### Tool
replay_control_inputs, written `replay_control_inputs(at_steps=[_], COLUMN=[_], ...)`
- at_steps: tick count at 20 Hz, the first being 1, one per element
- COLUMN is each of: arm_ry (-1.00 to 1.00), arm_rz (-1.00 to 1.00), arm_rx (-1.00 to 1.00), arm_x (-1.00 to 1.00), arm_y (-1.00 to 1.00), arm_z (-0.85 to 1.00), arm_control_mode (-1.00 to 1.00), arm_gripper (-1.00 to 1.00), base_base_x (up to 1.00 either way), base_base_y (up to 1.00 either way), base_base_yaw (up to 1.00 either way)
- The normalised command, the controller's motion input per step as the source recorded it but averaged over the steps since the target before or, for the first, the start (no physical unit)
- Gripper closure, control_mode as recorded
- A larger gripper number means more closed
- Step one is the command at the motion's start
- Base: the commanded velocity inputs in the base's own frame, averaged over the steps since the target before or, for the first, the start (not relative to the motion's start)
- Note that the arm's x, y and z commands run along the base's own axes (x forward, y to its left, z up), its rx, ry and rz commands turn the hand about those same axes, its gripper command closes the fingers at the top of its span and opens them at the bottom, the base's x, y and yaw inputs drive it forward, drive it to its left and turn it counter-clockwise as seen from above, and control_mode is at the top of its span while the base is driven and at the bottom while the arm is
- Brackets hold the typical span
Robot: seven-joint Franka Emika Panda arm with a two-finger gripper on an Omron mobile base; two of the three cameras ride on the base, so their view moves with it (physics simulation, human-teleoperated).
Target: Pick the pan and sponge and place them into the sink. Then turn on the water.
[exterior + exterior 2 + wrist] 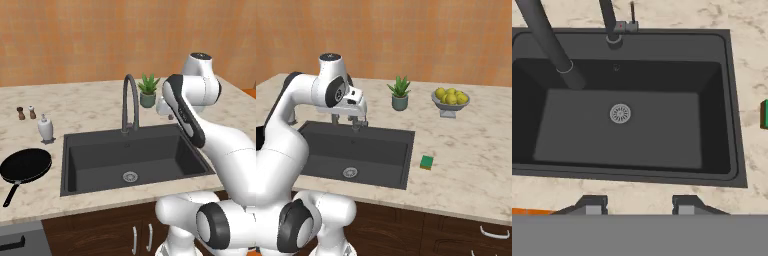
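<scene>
The black pan (26, 166) lies on the counter left of the sink (70, 165), its long handle pointing toward the front edge. The green sponge (427, 162) rests on the counter just right of the sink (406, 155), and its edge shows at the right border of the hand view (764, 114). My gripper (358, 124) hangs above the sink's front edge, away from the faucet. Its fingers (594, 205) stand apart with nothing between them, and it (639, 206) looks down into the basin (732, 110). No water runs from the faucet (129, 102).
A potted plant (148, 91) stands behind the sink. A soap dispenser (45, 127) and two small shakers (26, 112) sit at the back left. A bowl of yellow fruit (451, 100) stands at the back right. The silver drain (620, 113) lies mid-basin.
</scene>
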Motion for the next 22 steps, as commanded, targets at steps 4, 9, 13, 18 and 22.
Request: replay_control_inputs(at_steps=[4,9,13,18,22], arm_ry=[0.00,0.08,0.20,0.23,0.26], arm_rz=[0.01,0.00,0.00,0.00,0.04], arm_rx=[0.00,-0.15,-0.20,-0.19,-0.16], arm_x=[-0.06,-0.06,0.00,0.02,0.05], arm_y=[0.64,1.00,1.00,1.00,0.55], arm_z=[0.00,-0.06,-0.21,-0.48,-0.24], arm_control_mode=[-1.00,-1.00,-1.00,-1.00,-1.00], arm_gripper=[-1.00,-1.00,-1.00,-1.00,-1.00], base_base_x=[0.00,0.00,0.00,0.00,0.00], base_base_y=[0.00,0.00,0.00,0.00,0.00], base_base_yaw=[0.00,0.00,0.00,0.00,0.00])
